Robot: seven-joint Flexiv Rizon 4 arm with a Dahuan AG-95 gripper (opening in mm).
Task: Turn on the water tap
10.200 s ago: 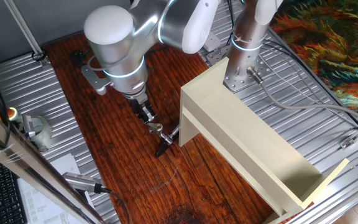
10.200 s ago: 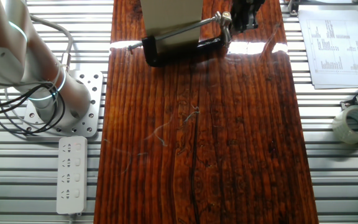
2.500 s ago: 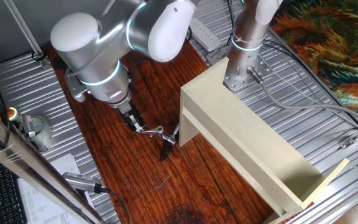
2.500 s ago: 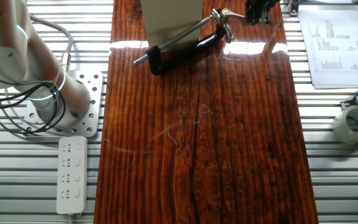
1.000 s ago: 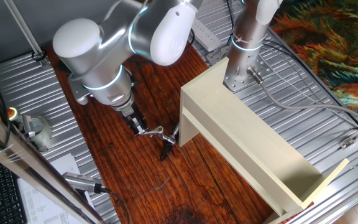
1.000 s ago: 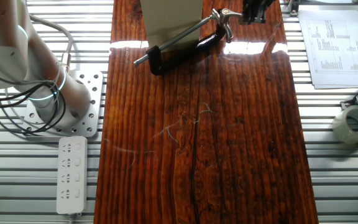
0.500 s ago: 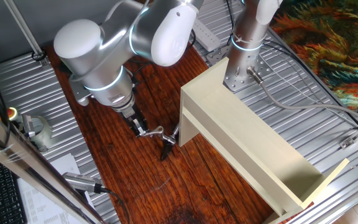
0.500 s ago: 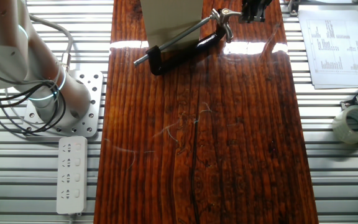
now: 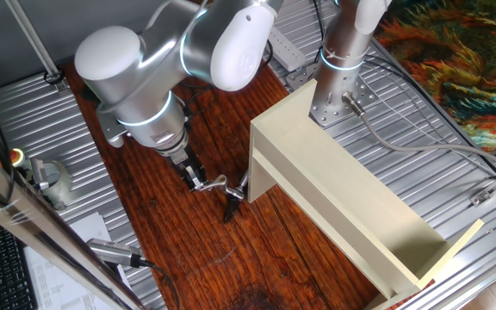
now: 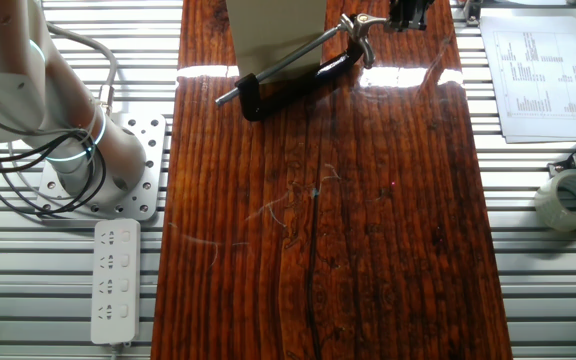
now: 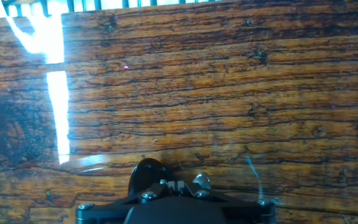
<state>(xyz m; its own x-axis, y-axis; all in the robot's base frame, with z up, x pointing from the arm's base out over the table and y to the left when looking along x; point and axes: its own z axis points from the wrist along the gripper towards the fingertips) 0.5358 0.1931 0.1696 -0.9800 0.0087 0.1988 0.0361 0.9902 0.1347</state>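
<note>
The water tap [image 9: 228, 196] sits at the near corner of the cream box [image 9: 343, 202], with its thin silvery lever [image 9: 217, 181] pointing left and its black spout [image 9: 230, 207] resting on the wood. In the other fixed view the tap [image 10: 298, 72] lies slanted below the box, with the lever [image 10: 360, 22] at its upper right. My gripper [image 9: 196, 177] is shut and empty, with its tip well above the table right beside the lever's free end. It also shows at the top edge of the other fixed view [image 10: 409, 14]. The hand view shows the shut gripper [image 11: 174, 185] over bare wood; parts of the tap are in view there, right by its tip.
A second arm's base [image 9: 338, 86] stands behind the box and also shows in the other fixed view [image 10: 93, 165]. A tape roll [image 10: 571, 198], a printed sheet [image 10: 533, 75] and a power strip [image 10: 114, 280] lie off the wooden board. A pen-like tool [image 9: 114, 251] lies front left.
Over ten seconds the tap has swung to a steeper slant and my gripper has moved off the lever to its side. In the last second the gripper only edged slightly toward the lever.
</note>
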